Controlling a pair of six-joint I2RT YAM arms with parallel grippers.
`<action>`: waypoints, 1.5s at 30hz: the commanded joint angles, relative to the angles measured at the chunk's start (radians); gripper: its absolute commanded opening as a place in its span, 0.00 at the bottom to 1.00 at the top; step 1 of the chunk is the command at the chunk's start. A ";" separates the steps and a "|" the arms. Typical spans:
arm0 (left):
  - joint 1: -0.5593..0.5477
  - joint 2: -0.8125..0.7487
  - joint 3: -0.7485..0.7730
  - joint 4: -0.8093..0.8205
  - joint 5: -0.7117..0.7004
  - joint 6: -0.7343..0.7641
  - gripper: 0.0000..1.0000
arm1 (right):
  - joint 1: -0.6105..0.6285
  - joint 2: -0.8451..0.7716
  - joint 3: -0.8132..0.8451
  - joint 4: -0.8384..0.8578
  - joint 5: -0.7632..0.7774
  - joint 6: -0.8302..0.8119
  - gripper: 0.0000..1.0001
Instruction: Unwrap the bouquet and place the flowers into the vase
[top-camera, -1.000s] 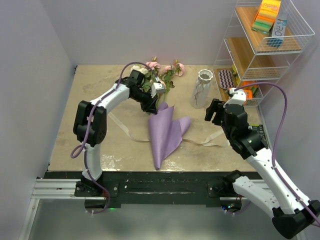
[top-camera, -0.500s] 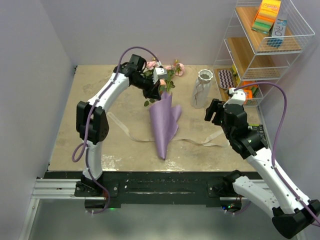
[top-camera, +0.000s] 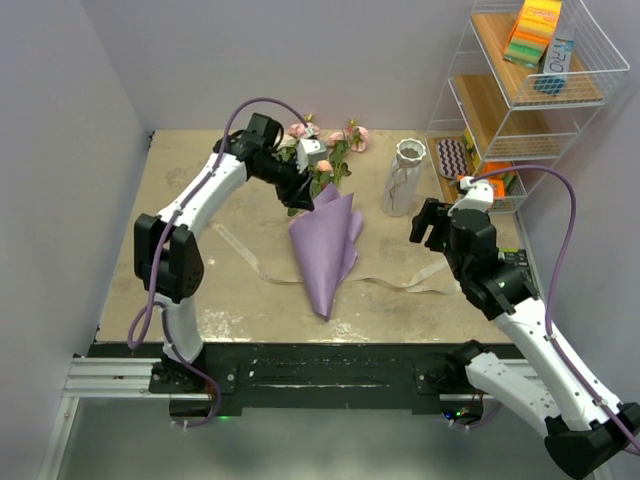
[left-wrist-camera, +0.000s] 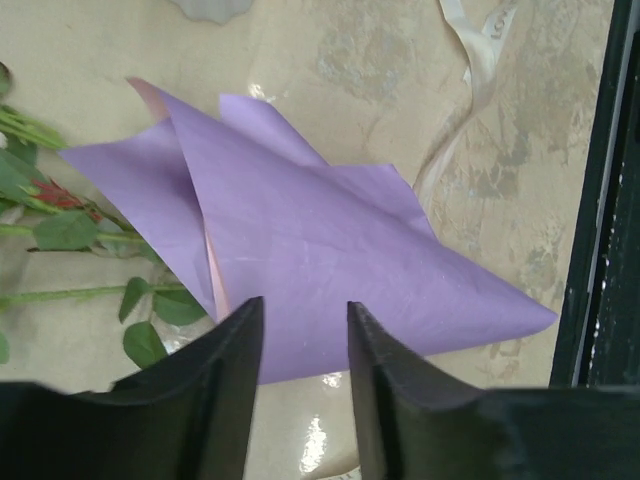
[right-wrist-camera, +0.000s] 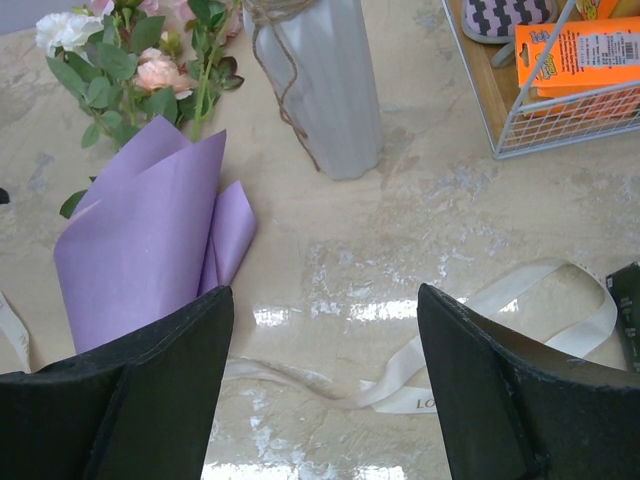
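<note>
The lilac paper cone (top-camera: 325, 245) of the bouquet lies on the table, mouth toward the back. The flowers (top-camera: 328, 148) lie at that mouth, and their green stems (left-wrist-camera: 70, 232) run under the paper's edge (left-wrist-camera: 300, 230). My left gripper (top-camera: 303, 172) hovers over the cone's mouth, open, with nothing between its fingers (left-wrist-camera: 305, 325). The white vase (top-camera: 404, 178) stands upright to the right of the blooms. To the right of the cone and in front of the vase (right-wrist-camera: 322, 85), my right gripper (top-camera: 428, 222) stands wide open and empty (right-wrist-camera: 325, 300).
The cream ribbon (top-camera: 405, 285) lies loose across the table under the cone and out to its right, with another stretch of ribbon (top-camera: 240, 255) to its left. A white wire rack (top-camera: 520, 100) with sponges and boxes stands at the back right.
My left gripper pinched the paper's upper edge, lifted it up, then opened and let go. The cone now lies narrower and shifted. The right arm has not moved.
</note>
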 joint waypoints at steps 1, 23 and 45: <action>0.083 0.008 -0.110 -0.019 0.061 0.134 0.54 | 0.003 -0.020 0.022 0.002 -0.014 -0.002 0.78; 0.194 0.238 -0.061 -0.132 0.330 0.336 0.59 | 0.002 -0.011 0.008 0.016 -0.046 0.007 0.79; 0.166 0.333 0.074 -0.381 0.354 0.497 0.00 | 0.002 -0.007 0.017 0.025 -0.055 0.004 0.75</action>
